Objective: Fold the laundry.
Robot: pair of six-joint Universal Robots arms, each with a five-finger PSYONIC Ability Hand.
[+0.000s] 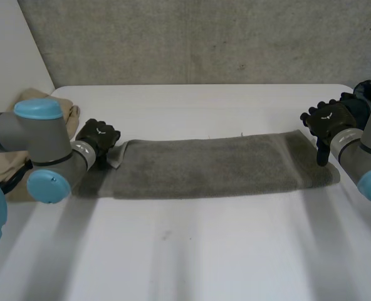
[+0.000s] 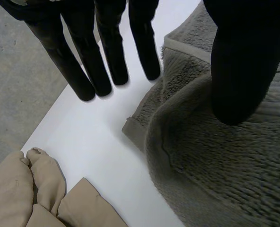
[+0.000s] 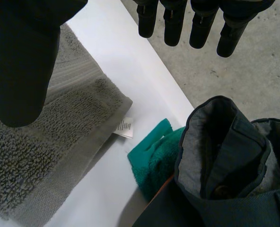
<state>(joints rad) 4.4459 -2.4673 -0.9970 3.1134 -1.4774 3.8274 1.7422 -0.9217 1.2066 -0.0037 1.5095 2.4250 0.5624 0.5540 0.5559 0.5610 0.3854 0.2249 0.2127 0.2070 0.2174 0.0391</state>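
Counter (image 1: pixel 192 251) lies bare in front. Beyond it the towel (image 1: pixel 204 166), a long grey folded strip, spans the middle. The left hand (image 1: pixel 98 139) sits at one short end and the right hand (image 1: pixel 328 122) at the other, likely placed to bring the ends together.

Left wrist view: fingers (image 2: pixel 83 61) straight, held apart from the thumb, which hangs over a rumpled terry end, gripping nothing. Beige clothes (image 2: pixel 17 194) lie nearby.

Right wrist view: that hand is likewise apart, over the flat, labelled end.

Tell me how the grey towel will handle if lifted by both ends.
Probably floppy: the grey towel humps and creases by the left hand, so its middle would likely sag. Its thick looped pile suggests fair weight and a sure grip rather than slipping.
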